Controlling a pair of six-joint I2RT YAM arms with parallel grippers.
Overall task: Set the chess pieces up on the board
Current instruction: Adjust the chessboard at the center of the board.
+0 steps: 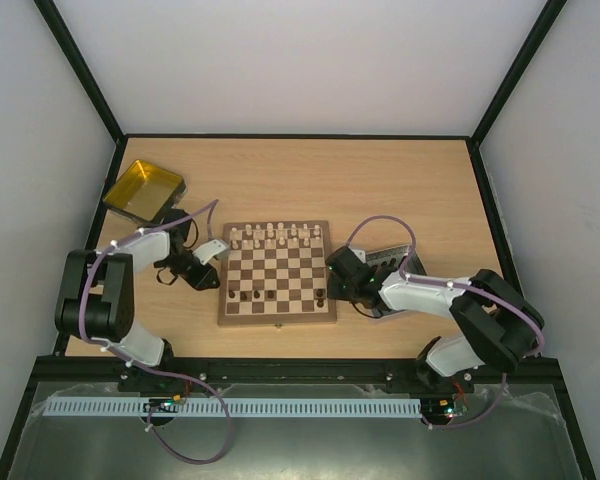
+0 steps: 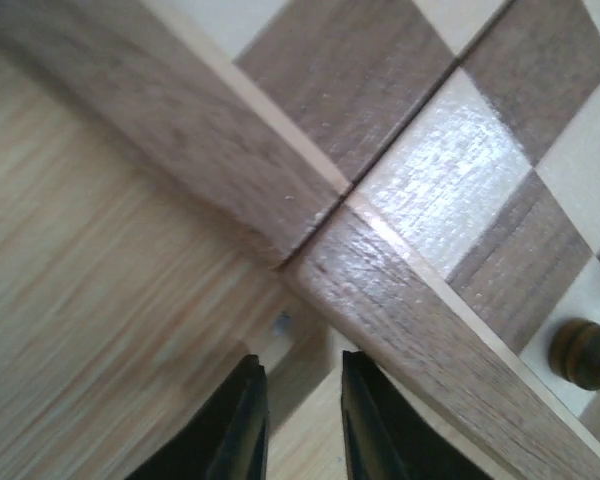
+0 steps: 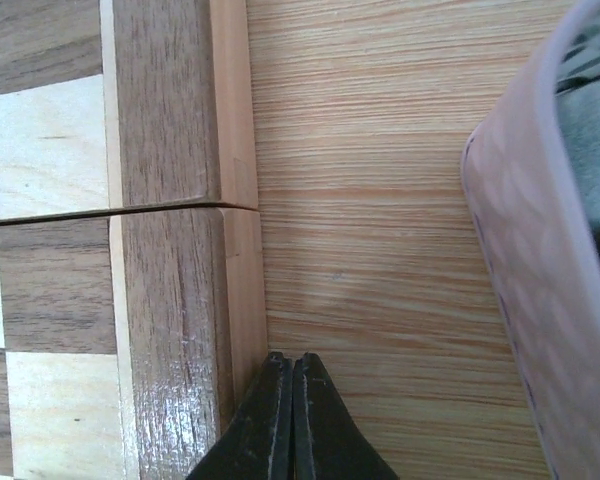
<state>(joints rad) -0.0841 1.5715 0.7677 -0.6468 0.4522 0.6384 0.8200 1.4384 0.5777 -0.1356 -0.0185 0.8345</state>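
Left gripper (image 2: 300,365): black fingers stand a little apart with nothing between them, and only table shows through the gap. It sits low, just off the board's left edge, beside the seam where the two halves of the board meet.
Right gripper (image 3: 292,365): fingers are pressed tight together and hold nothing. The tips are down near the table, just beside the board's right border.
Arms: each reaches inward from its base at the near edge, so the board lies between the two grippers.
Board (image 1: 277,318): square, with light and dark brown checks, a glossy finish and a plain brown border. A fine seam crosses it from left to right. It lies flat in the middle of the table.
Pale pieces (image 1: 278,234): small cream figures stand upright along the two far ranks.
Dark pieces (image 1: 245,295): a small cluster stands near the near-left corner, and two stand together toward the near-right. The left wrist view catches the rounded top of one dark piece (image 2: 585,352) on a light square close to the border.
Table (image 1: 410,180): pale wood grain.
Yellow tray (image 1: 145,185): at the far-left corner, well apart from the board.
Grey tray (image 1: 392,258): to the right of the board, partly under the right arm.
Room: white walls (image 1: 300,60) held in a black frame.
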